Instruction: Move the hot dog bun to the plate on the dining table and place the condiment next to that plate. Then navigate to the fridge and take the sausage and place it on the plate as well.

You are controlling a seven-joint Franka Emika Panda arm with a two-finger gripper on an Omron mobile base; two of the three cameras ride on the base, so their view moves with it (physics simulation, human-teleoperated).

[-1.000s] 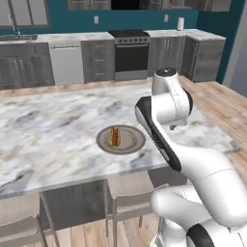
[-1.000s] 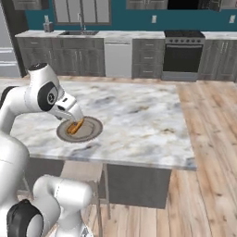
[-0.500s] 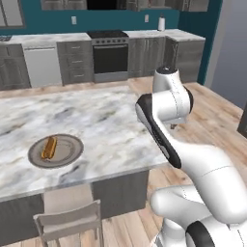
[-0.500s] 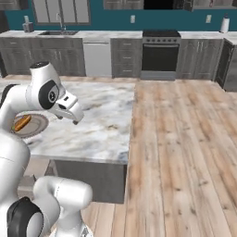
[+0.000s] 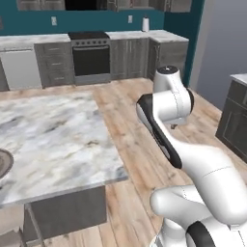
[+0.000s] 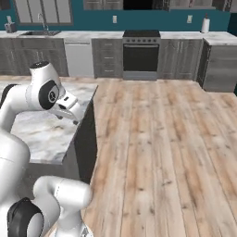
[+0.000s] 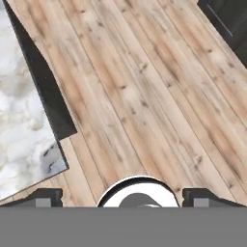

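Observation:
The dining table (image 5: 53,140) fills the left of the left base view, and only a sliver of the plate (image 5: 2,165) shows at that view's left edge. The hot dog bun, the condiment, the sausage and the fridge are out of view. My gripper (image 6: 68,116) hangs open over the wood floor, to the right of the table's near right corner (image 6: 51,134), with nothing between its fingers. In the hand view the two fingertips (image 7: 46,195) stand wide apart above the wood floor (image 7: 144,96), and the table's corner (image 7: 24,130) lies at the left.
Grey cabinets with a black stove (image 6: 141,55) and a white dishwasher (image 6: 79,58) line the back wall. A sink (image 6: 39,32) is at the back left. A dark cabinet (image 5: 234,120) stands at the right. Open wood floor (image 6: 162,152) spreads right of the table.
The whole picture has shifted left as the base moved to the right. The plate has slid to the left base view's edge and left the right base view. The gripper stays open.

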